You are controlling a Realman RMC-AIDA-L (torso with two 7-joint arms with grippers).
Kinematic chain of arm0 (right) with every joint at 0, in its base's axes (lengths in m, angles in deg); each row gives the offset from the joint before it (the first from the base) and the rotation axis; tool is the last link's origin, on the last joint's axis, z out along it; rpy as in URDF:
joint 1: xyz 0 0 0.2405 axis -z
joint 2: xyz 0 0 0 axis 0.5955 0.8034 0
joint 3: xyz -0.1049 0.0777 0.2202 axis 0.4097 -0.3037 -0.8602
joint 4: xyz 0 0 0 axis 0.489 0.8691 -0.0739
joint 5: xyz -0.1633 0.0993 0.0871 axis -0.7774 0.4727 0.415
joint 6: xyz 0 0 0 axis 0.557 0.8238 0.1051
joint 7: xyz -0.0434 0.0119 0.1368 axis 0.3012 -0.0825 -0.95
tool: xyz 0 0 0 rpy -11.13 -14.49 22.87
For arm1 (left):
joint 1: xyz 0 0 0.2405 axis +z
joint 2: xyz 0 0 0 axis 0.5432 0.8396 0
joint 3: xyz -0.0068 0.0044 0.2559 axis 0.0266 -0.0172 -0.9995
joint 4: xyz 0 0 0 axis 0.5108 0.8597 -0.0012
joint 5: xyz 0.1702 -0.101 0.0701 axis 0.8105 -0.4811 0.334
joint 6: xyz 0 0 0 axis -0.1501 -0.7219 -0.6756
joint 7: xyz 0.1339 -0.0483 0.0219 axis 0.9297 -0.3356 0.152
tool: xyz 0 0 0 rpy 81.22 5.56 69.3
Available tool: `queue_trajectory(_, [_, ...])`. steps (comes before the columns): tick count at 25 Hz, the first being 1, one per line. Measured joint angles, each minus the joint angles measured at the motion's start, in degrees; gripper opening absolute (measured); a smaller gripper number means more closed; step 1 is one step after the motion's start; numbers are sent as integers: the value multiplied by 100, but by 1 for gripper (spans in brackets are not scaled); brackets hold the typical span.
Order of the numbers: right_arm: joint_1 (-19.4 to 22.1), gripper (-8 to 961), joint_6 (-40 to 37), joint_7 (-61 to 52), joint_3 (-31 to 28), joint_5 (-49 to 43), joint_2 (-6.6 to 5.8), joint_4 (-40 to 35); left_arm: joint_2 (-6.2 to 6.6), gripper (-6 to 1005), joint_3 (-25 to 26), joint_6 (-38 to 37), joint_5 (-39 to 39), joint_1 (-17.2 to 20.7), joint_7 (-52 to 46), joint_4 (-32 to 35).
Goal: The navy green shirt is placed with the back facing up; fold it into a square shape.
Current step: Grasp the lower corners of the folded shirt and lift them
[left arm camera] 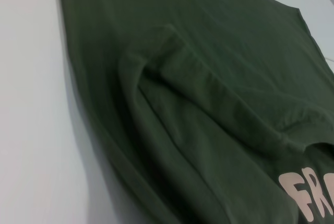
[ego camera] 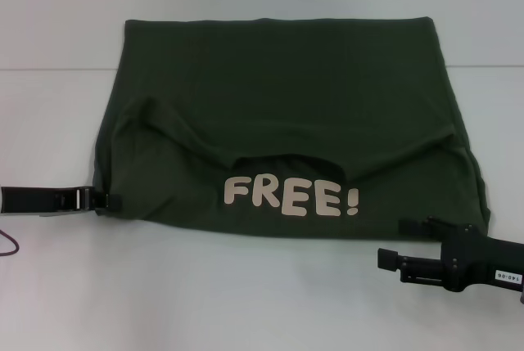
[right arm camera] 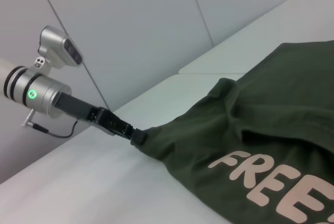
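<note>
Dark olive-green shirt [ego camera: 278, 105], cream "FREE!" lettering [ego camera: 291, 196].

— How many cloths do you count on the bench [ego camera: 246, 302]?
— One only: the navy green shirt [ego camera: 278, 114]. It carries one printed word, "FREE!" [ego camera: 291, 196], made of four letters and one exclamation mark.
— And how many pincers?
— Two. There is one left pincer [ego camera: 110, 200] and one right pincer [ego camera: 409, 240]. There is one bench also.

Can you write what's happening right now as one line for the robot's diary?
shirt: top part folded over, FREE! lettering up | left gripper: at shirt's left near corner | right gripper: at right near corner | table: white
</note>
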Motion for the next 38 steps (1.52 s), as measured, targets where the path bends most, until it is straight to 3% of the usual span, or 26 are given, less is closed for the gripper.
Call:
queue_trajectory(2, [-1,941,0,-94,-7,16,-26,-2,-1,95,-1,0,1,0,3,10])
queue_trajectory(5, [-4,942,33,-474,-61,21,-87,-125,-3,84,-3,0,2,0,6,25])
queue_trajectory(8, [39,942,113,-1538,-85,-16,-204,-590,-3,73,-3,-9,2,1,9,46])
queue_trajectory(13, [36,942,-126,-3666,-29,-432,-678,-1430,10,54,-3,-40,1,3,10,54])
queue_trajectory(17, [-255,942,-432,-5409,-13,-1376,-1068,-1830,13,54,-2,-62,1,3,9,58])
queue_trajectory(20, [-559,942,-651,-6089,-39,-1984,-1214,-1846,15,54,-1,-68,0,3,3,59])
queue_trajectory(23, [-899,942,-678,-6420,-26,-2526,-1221,-1865,15,53,-2,-75,-6,-27,-2,59])
queue_trajectory(28, [-1328,942,-415,-6511,-5,-3056,-1097,-1703,32,53,13,-133,-4,-65,-7,59])
queue_trajectory(38, [-1571,942,139,-6483,242,-3083,-980,-1132,50,54,42,-142,-5,-57,-13,58])
